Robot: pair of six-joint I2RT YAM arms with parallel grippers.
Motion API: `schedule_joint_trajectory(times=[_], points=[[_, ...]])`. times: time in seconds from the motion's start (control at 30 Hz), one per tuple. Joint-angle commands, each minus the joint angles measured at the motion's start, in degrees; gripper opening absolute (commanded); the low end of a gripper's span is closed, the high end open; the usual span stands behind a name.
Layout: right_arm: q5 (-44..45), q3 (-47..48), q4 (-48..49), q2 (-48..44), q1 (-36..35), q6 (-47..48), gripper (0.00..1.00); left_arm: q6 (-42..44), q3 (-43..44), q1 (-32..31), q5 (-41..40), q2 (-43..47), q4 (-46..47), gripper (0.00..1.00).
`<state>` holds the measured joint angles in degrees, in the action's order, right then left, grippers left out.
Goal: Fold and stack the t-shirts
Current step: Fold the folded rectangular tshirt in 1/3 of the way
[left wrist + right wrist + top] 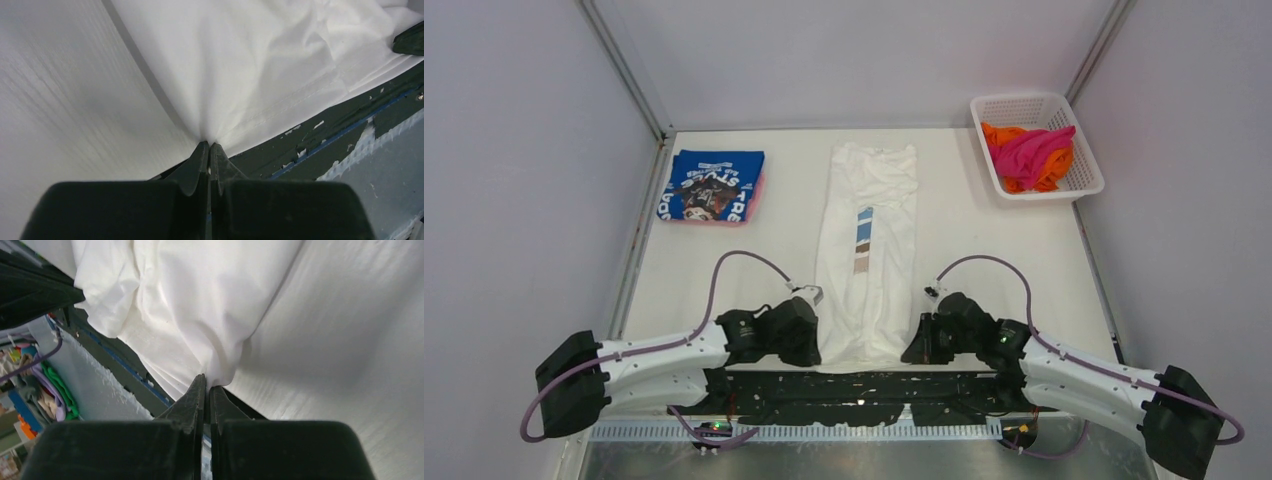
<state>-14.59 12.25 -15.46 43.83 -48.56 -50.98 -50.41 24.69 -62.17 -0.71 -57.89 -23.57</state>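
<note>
Pinching the near hem of the white t-shirt (871, 190), the left gripper (208, 146) and right gripper (206, 377) each clamp a corner; it lies folded lengthwise on the table (984, 250).

right gripper (206, 384): fingers pinching hem corner | white t-shirt (200, 305): bunched, lying on table (350, 365)

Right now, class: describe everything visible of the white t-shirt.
The white t-shirt is soft cloth folded into a long narrow strip, collar at the far end, a blue and brown print at its middle. It lies on the table; the left gripper and right gripper each pinch a near hem corner.
</note>
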Motion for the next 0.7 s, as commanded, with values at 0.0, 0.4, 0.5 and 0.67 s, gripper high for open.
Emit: schedule_joint_trajectory(times=[0.0,0.4,0.5,0.67], points=[[1.9,4.4,-2.9,-3.2,-5.3,0.9,0.05,-2.8,0.2,-2.3,1.3,6.0,-6.8,0.0],[19.2,14.9,-7.2,-3.4,-3.0,1.9,0.05,9.0,12.1,6.4,-1.5,5.6,-4.7,0.0],[16.8,17.5,-5.9,0.1,3.1,4.4,0.05,13.7,18.2,12.3,-2.0,-0.5,-3.8,0.0],[11.2,24.2,-0.3,10.2,13.3,10.7,0.05,21.5,28.7,18.6,-2.0,-10.8,-3.7,0.0]])
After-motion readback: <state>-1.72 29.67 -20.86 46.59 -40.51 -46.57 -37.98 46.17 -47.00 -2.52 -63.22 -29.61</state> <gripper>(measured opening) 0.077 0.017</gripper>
